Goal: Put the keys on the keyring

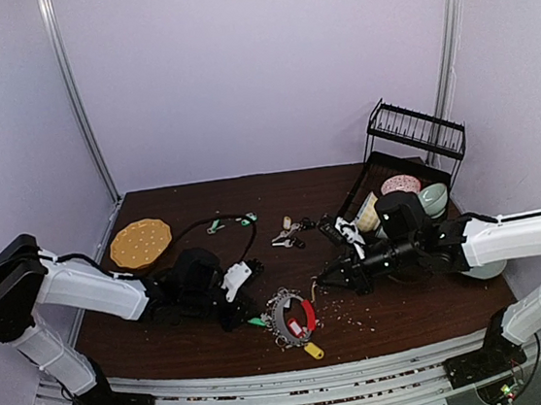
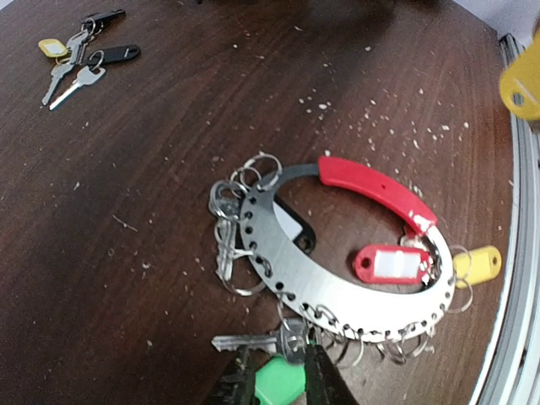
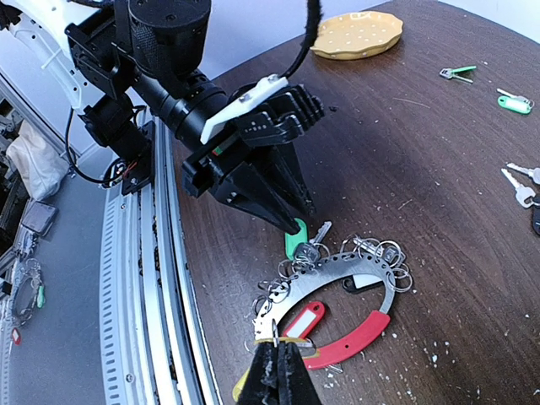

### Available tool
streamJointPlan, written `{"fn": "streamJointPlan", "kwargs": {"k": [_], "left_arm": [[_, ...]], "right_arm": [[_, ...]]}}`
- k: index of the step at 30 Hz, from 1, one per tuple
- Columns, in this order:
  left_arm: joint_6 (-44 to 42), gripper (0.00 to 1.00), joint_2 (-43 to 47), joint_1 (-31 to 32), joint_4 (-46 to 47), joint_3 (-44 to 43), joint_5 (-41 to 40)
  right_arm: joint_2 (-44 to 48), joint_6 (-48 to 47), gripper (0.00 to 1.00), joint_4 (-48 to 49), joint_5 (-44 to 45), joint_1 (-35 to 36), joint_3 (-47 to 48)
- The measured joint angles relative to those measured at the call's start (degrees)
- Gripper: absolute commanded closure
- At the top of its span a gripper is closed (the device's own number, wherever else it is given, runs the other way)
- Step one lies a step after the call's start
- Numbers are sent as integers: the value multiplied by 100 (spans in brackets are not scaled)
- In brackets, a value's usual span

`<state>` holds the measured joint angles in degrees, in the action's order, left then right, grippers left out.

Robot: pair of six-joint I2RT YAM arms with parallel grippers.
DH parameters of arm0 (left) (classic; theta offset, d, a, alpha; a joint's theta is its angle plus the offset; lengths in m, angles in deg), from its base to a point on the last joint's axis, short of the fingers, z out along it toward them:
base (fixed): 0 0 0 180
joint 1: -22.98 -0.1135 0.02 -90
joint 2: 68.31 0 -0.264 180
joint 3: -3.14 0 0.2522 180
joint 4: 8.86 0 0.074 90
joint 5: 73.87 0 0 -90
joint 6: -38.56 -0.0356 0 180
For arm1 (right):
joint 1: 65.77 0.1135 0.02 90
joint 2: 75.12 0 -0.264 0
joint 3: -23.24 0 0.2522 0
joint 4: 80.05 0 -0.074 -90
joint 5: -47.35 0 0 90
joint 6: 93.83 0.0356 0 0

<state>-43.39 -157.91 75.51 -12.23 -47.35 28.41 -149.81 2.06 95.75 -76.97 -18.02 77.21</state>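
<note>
2 grippers: left gripper (image 2: 279, 371) pinches the green-tagged silver key (image 2: 245, 342), right gripper (image 3: 275, 350) holds a yellow key tag near the red-and-silver perforated keyring (image 2: 337, 295); a shallow pinch may drop the key.

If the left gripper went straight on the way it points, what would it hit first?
The green tag, which sits between the fingers of the left gripper. Right behind it lies the keyring, silver arc first, though depth is unclear.
</note>
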Motion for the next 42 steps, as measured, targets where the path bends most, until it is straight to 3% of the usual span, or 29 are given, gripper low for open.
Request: {"fn": "streamJointPlan", "kwargs": {"k": [7, 11, 15, 23, 35, 37, 42], "left_arm": [[321, 79, -125, -46, 505, 50, 365], [313, 70, -87, 52, 531, 68, 546], [323, 84, -267, 236, 483, -33, 557], [365, 77, -531, 264, 409, -118, 420], [391, 79, -748, 264, 142, -334, 238], [391, 81, -780, 264, 133, -369, 203], [391, 100, -850, 267, 90, -472, 107]], "right_arm": [[-76, -13, 100, 2, -136, -105, 7], [-92, -13, 100, 11, -205, -125, 4], [-98, -7, 100, 87, -240, -129, 4], [-107, -9, 100, 116, -243, -157, 4], [-107, -7, 100, 127, -245, -166, -11], [-107, -7, 100, 127, -245, -166, -11], [-107, -7, 100, 127, -245, -186, -13]]}}
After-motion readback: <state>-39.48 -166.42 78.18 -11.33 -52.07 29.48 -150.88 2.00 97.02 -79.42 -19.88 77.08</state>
